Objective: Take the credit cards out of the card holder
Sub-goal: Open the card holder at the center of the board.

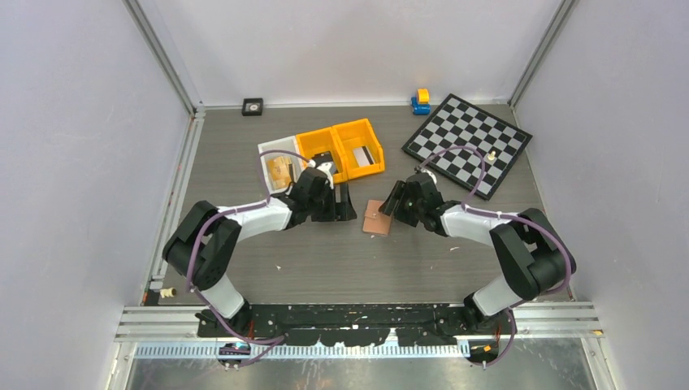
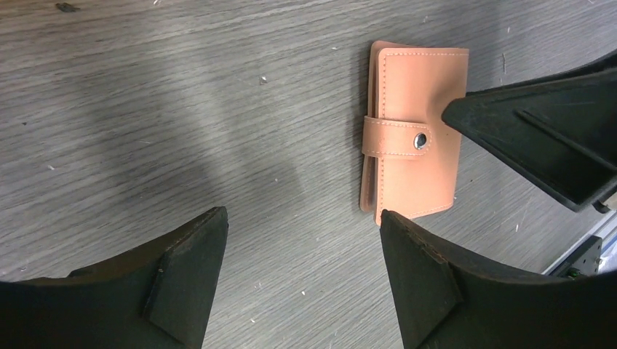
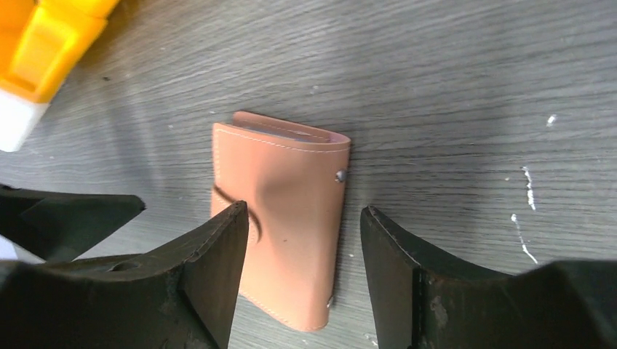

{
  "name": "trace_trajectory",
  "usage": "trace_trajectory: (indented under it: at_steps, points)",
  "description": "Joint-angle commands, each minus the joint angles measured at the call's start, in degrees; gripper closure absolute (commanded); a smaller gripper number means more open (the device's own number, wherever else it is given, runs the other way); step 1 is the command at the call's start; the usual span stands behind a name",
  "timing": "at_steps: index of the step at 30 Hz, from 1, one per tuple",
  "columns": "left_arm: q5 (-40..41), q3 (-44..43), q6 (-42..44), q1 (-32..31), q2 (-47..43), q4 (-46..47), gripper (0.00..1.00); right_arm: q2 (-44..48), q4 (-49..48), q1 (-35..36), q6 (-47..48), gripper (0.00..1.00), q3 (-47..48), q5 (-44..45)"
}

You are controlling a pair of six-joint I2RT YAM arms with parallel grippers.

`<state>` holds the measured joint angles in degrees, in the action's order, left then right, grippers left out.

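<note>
One card holder (image 1: 376, 218), tan-pink, folded shut with its snap tab (image 2: 396, 138) fastened. It lies flat on the grey table (image 1: 325, 260), between the two grippers. Thin layered edges show along one end in the right wrist view; cards themselves cannot be made out.

One right gripper (image 1: 396, 199), fingers apart, at the holder's right edge. One finger overlaps its long edge; whether it touches cannot be told.

One left gripper (image 1: 343, 203), fingers apart, holding nothing, just beside the holder on the opposite side.

Two orange bins (image 1: 345, 150) behind the left gripper, a white tray (image 1: 272, 150) right beside them.

One chessboard (image 1: 469, 142), far right.

One blue and yellow toy (image 1: 420, 101) near the back wall.
</note>
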<state>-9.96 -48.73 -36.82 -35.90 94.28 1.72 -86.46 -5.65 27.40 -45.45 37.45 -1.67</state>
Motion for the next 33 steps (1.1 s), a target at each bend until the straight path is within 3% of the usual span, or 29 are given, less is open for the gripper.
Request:
trace_trajectory:
  at_steps: [1, 5, 13, 15, 28, 33]
  points:
    - [-1.5, -2.2, 0.9, -0.3, -1.3, 0.5, 0.22, -1.9, 0.6, -0.5, -1.3, 0.37, 1.9, 0.6]
    - [-1.4, -2.4, 0.9, -0.7, -1.0, 0.4, 0.22, -3.5, -0.8, -0.5, -1.7, 0.48, 1.8, -1.2]
    - [-1.1, -2.1, 1.0, -0.9, -2.1, 0.1, 0.22, -0.1, -3.1, -0.5, -0.7, 0.89, 0.7, -4.3]
    - [-0.4, -1.8, 1.2, -1.2, -3.1, 0.2, 0.22, 2.4, -3.1, -0.5, -0.2, 0.94, 0.0, -3.7]
    - [11.3, -3.3, 7.0, -8.6, -6.8, -3.7, 0.2, 9.1, 0.0, 0.1, 0.4, 0.99, 0.5, -5.8]
    - [11.8, -4.7, 9.7, -11.1, -6.1, -4.0, 0.18, 8.4, 0.1, 0.9, 0.7, 0.99, 1.2, -6.8]
